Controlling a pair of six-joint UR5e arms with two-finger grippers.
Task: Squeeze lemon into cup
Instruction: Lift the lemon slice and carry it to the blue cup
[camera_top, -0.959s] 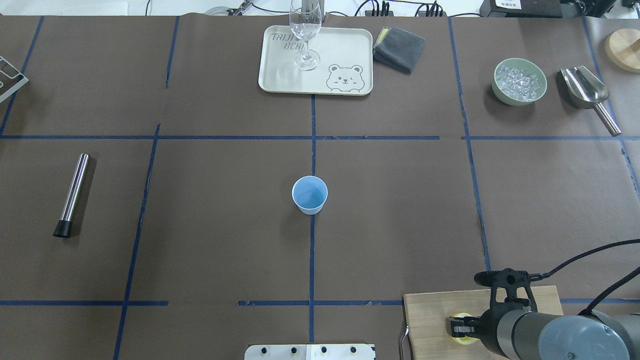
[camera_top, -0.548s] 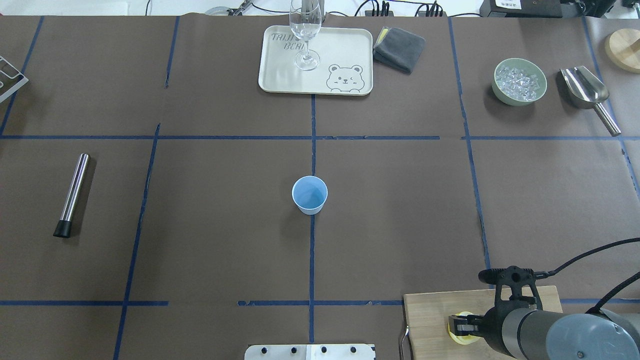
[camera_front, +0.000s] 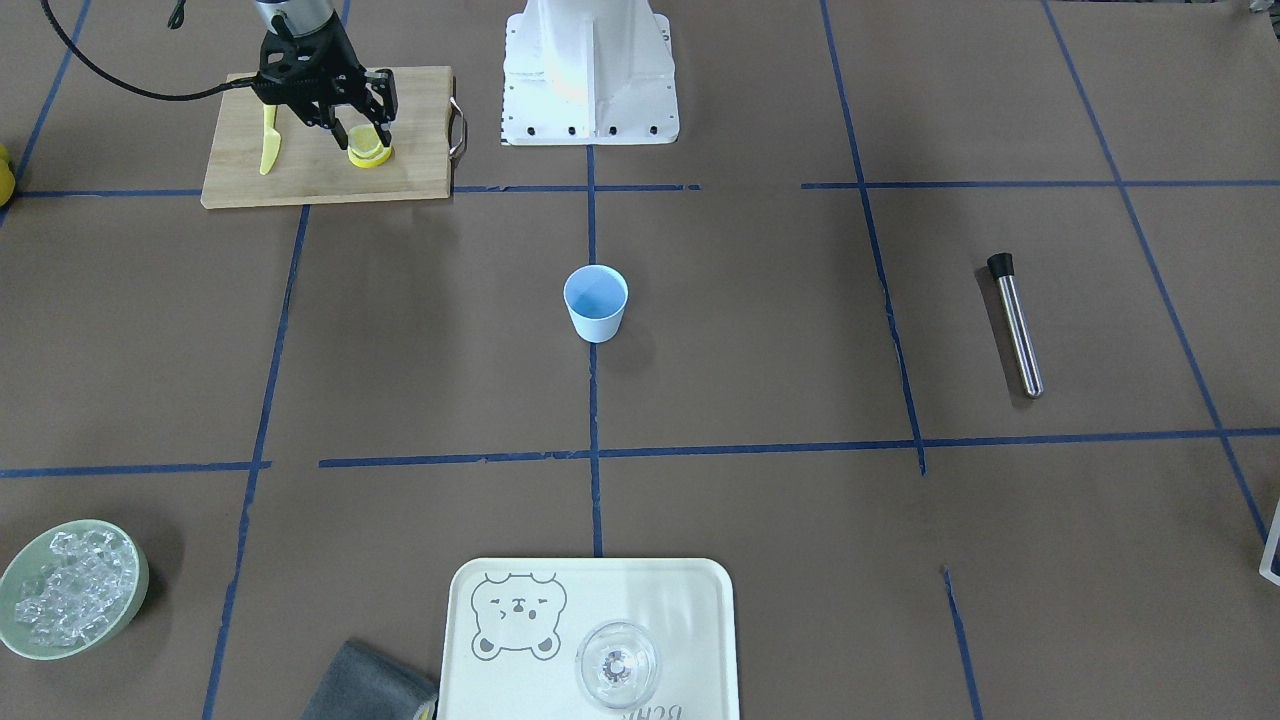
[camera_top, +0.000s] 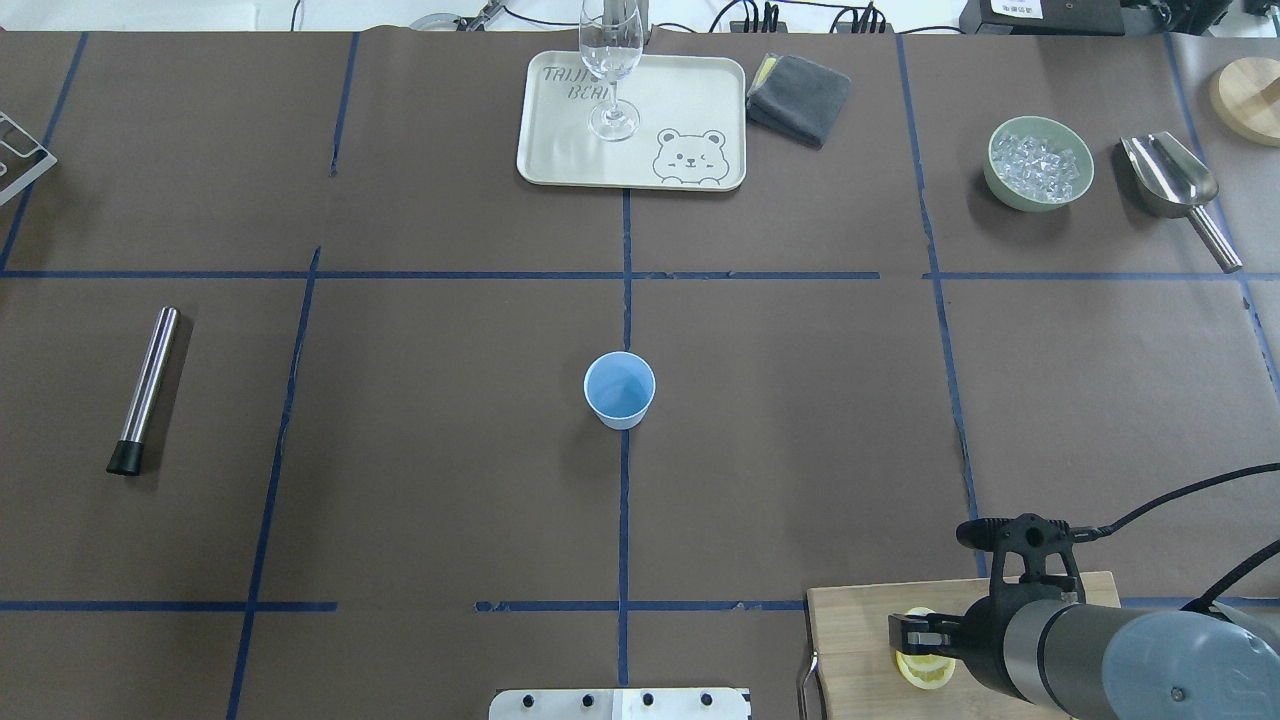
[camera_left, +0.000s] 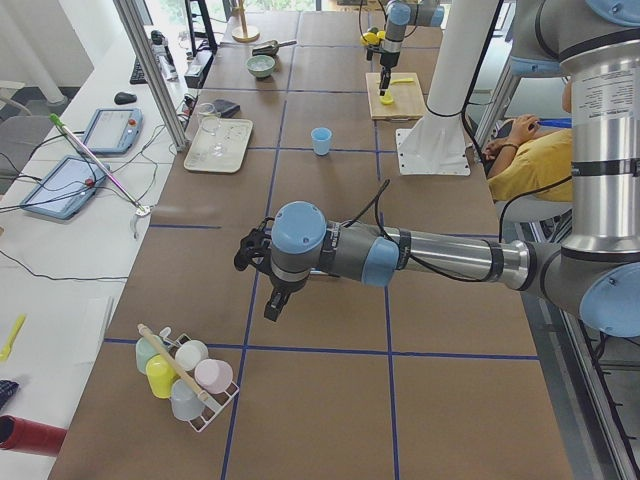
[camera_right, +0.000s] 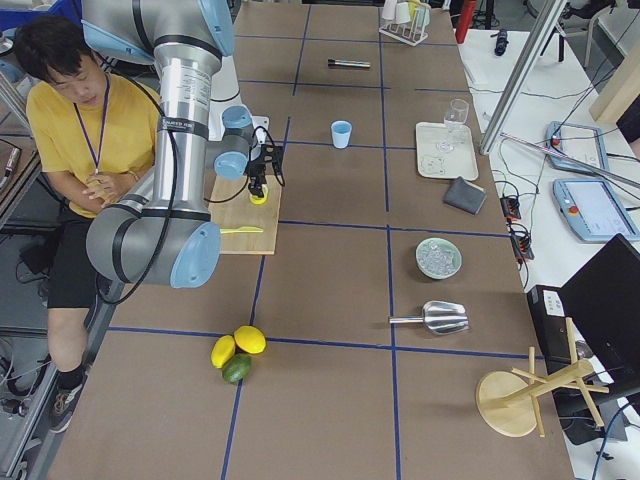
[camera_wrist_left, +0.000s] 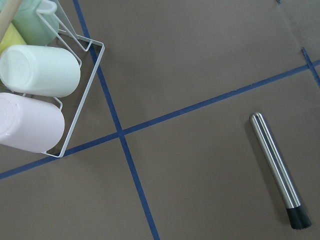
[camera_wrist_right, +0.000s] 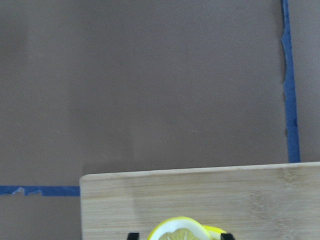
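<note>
One lemon (camera_front: 368, 152) between right gripper (camera_front: 362, 132) jaws, grip unclear; cup (camera_front: 596, 303) well apart

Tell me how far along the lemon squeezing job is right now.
Done: nothing at the cup yet; it stands alone mid-table. In hand: the right hand is over the cutting board, with a finger on either side of a lemon slice, though whether it is gripping it isn't clear. Left: grasp the slice if it isn't already held, carry it over the cup and squeeze.
</note>
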